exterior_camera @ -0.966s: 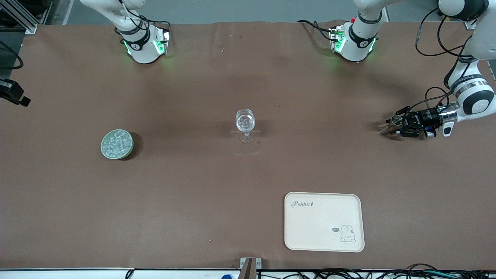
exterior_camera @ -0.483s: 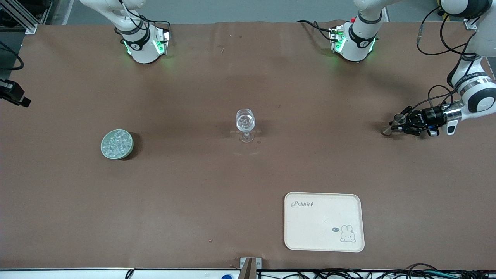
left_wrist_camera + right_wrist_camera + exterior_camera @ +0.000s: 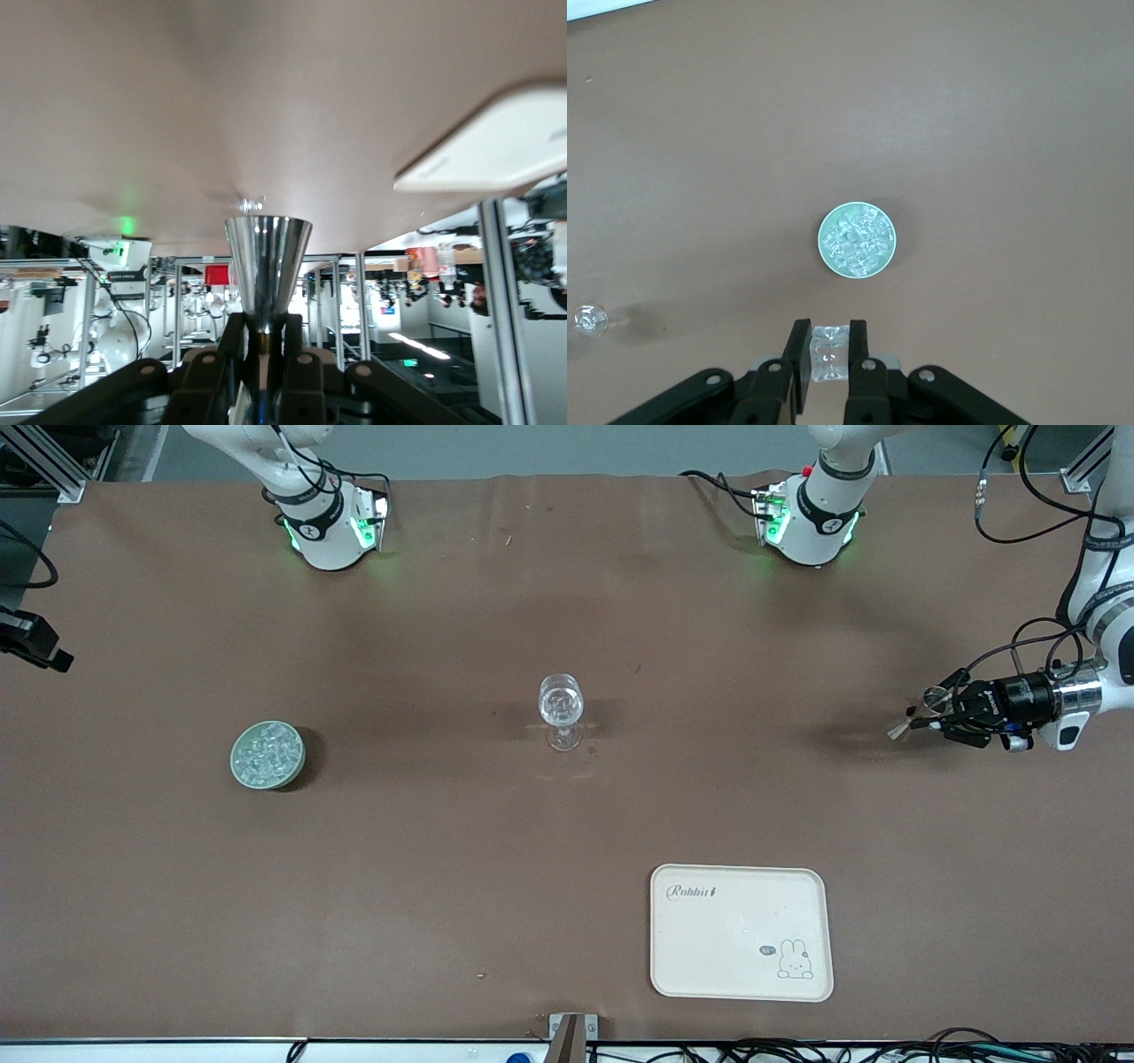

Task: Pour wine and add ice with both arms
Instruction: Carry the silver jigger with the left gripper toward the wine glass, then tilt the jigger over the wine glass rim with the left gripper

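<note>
Middle of the brown table [image 3: 496,850], a clear wine glass [image 3: 561,710] stands upright with what look like small glassy pieces in its bowl. Toward the right arm's end sits a round green dish [image 3: 267,755] heaped with ice [image 3: 265,750] — clear little cubes piled rim to rim. In the right wrist view that dish [image 3: 857,264] lies well below the camera, its ice [image 3: 857,237] plain to see, and the right gripper [image 3: 827,363] hangs high over the table just beside it, fingers [image 3: 796,361] pinched tight on a clear ice cube [image 3: 827,359]; that gripper shows at the left edge of the front view. Over at the left arm's end, the left gripper [image 3: 946,715] is up off the cloth, lying sideways, clamped on a shiny metal jigger [image 3: 912,720] — the left wrist view shows the cone of the jigger [image 3: 267,270] flaring out from between the closed fingers [image 3: 303,376]. Whether anything is in it, I cannot tell. Nearer the front camera, a cream rabbit-print tray [image 3: 741,932] lies flat, with nothing on it.
</note>
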Available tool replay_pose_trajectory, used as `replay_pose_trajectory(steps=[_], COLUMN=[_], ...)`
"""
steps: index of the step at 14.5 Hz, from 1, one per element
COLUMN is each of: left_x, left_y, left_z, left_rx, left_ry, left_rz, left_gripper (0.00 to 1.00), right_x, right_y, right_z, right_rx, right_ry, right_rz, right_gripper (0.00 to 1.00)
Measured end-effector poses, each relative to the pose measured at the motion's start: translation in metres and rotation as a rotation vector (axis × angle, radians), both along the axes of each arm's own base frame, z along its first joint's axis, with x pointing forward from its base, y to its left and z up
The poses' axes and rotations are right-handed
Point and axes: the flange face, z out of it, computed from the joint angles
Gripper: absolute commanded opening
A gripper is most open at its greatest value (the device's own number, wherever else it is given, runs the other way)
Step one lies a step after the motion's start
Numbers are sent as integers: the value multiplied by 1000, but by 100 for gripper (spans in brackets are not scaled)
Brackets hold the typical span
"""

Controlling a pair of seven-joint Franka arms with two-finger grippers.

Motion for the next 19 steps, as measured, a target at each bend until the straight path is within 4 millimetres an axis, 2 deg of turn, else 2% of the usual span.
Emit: replay_pose_trajectory(steps=[3, 6, 8, 11, 15, 19], left_x=[29, 45, 48, 45, 31, 11], left_y=[-69, -154, -208, -275, -356, -425], left_z=[49, 78, 86, 90, 89, 95], left_rx=[64, 128, 161, 194, 264, 336], left_ry=[31, 56, 70, 82, 84, 63], left_rz=[-34, -72, -97, -134, -173, -196], left_gripper=[0, 0, 0, 0, 0, 0], right_x=[0, 0, 0, 0, 0, 0], right_y=[0, 0, 0, 0, 0, 0], right_z=[0, 0, -1, -1, -1, -1], right_rx=[0, 0, 0, 0, 0, 0], right_ry=[1, 1, 1, 2, 2, 2], right_rz=[0, 1, 1, 1, 1, 1], right_gripper=[1, 1, 1, 1, 1, 1])
